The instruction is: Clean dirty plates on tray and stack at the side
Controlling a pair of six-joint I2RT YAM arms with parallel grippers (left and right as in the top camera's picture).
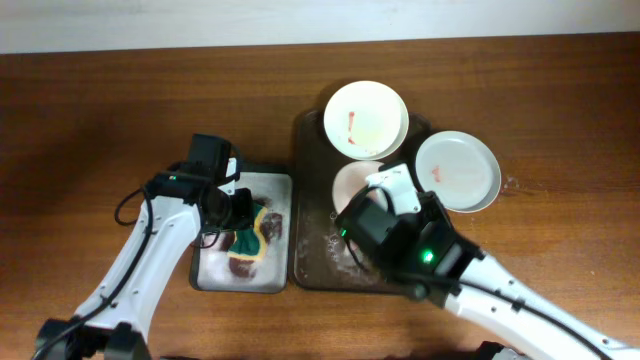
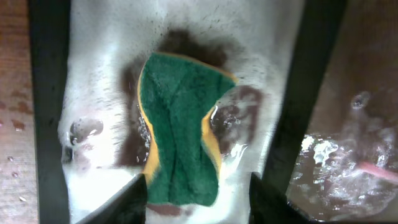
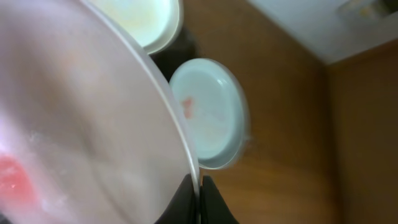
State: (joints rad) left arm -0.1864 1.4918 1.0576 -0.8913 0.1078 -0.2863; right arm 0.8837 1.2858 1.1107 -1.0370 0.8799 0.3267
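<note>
My right gripper (image 3: 199, 186) is shut on the rim of a white plate (image 3: 81, 124) with a red smear and holds it tilted over the dark brown tray (image 1: 312, 240); this plate also shows in the overhead view (image 1: 350, 182). A second plate (image 1: 365, 118) with a red streak sits at the tray's far end. A third plate (image 1: 457, 170), with a small red mark, lies at the tray's right edge, partly on the table. My left gripper (image 2: 199, 205) is open over the near end of a green and yellow sponge (image 2: 180, 130).
The sponge lies in a small light grey tray (image 1: 215, 270) with foam and dark red stains, just left of the brown tray. The brown tray's near part is wet with suds (image 1: 335, 250). Wooden table all around.
</note>
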